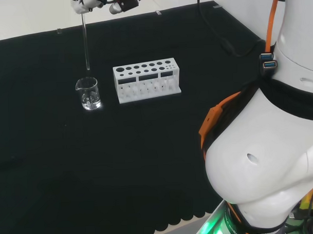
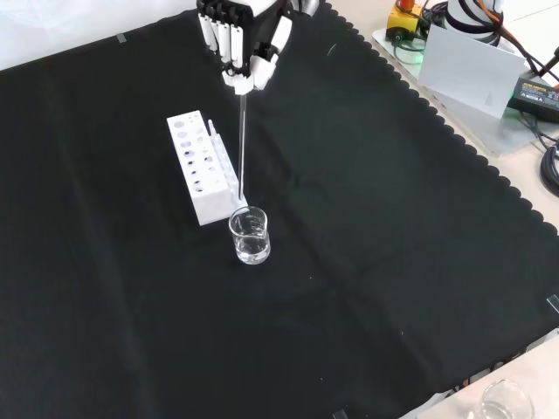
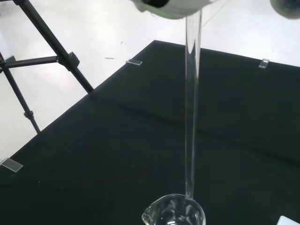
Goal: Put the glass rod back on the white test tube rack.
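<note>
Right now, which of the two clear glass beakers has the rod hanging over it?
The clear glass beaker beside the white test tube rack; the glass rod hangs above it. The other beaker sits off the cloth's corner.

Beaker just beside rack

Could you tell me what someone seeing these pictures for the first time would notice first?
Most striking is the hand at the top of the front view, fingers curled round the upper end of a long glass rod that hangs upright. Its lower tip is just above a small clear beaker on the black cloth. A white test tube rack stands right beside the beaker, to its right in the head view.
</note>
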{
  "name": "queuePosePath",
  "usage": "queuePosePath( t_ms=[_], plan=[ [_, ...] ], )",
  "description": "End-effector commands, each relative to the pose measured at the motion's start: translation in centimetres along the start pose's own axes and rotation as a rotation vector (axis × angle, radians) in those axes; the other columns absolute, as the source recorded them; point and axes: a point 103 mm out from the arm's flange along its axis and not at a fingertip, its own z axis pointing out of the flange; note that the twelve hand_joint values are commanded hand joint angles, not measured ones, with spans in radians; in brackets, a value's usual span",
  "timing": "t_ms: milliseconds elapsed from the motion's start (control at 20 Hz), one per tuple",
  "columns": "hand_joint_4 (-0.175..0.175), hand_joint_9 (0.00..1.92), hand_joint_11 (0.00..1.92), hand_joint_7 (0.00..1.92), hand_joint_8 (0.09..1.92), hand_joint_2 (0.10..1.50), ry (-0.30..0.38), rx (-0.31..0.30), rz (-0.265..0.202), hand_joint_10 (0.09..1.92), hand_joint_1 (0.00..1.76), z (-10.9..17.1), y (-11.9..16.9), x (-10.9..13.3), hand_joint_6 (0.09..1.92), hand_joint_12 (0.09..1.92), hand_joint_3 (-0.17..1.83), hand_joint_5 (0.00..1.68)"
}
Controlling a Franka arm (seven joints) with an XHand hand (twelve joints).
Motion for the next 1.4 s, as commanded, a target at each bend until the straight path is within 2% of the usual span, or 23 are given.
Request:
queuePosePath(
  t_ms=[50,700,1050,1400],
  plan=[
    [-0.119,1.78,1.60,1.53,0.22,1.02,-0.006,-0.026,0.060,0.29,1.32,-2.7,-3.0,-3.4,0.09,0.60,-0.17,1.48],
    [-0.119,1.78,1.60,1.53,0.22,1.02,-0.025,-0.061,0.182,0.28,1.32,-5.6,-8.4,-9.1,0.09,0.60,-0.17,1.48],
    [-0.119,1.78,1.60,1.53,0.22,1.02,-0.037,-0.055,0.237,0.28,1.32,-5.7,-11.1,-11.5,0.09,0.61,-0.17,1.48],
    [-0.118,1.79,1.60,1.53,0.22,1.02,-0.037,-0.048,0.265,0.28,1.32,-5.1,-12.4,-12.6,0.09,0.61,-0.17,1.48]
  ],
)
